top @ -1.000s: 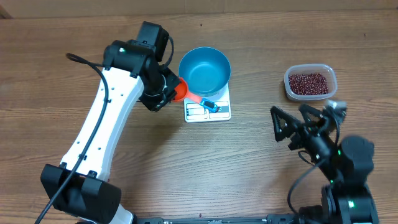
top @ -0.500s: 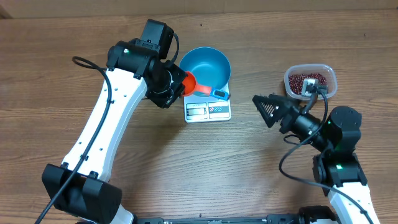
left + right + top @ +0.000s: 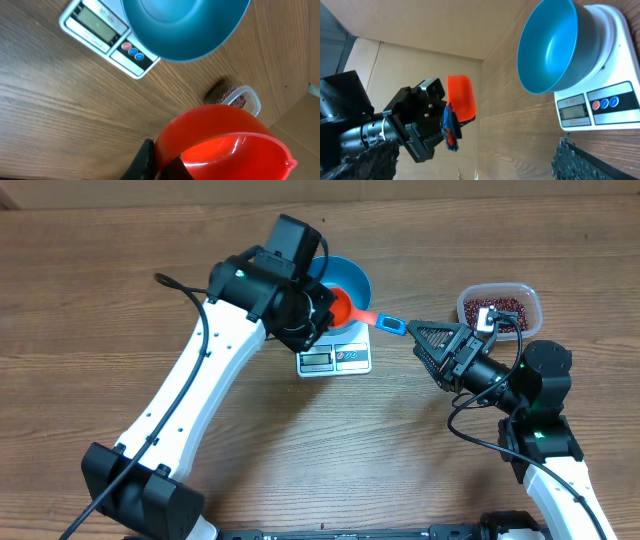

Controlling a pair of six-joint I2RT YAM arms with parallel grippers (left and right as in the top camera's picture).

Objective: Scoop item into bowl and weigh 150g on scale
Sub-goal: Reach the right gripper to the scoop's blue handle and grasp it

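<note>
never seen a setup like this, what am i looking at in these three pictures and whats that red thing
This is a robot with two arms working at a wooden table. One picture looks straight down from above. The other two come from small cameras on the wrists, so each sees its own arm's fingers.

On the table stands a white kitchen scale with a blue bowl on it. Off to the side is a clear tub of dark red beans.

The left arm's fingers are shut on the red thing, a red scoop. It is held up near the bowl, with its handle pointing toward the other arm. The right arm's fingers are open and hold nothing. The bowl and scoop both look empty.
</note>
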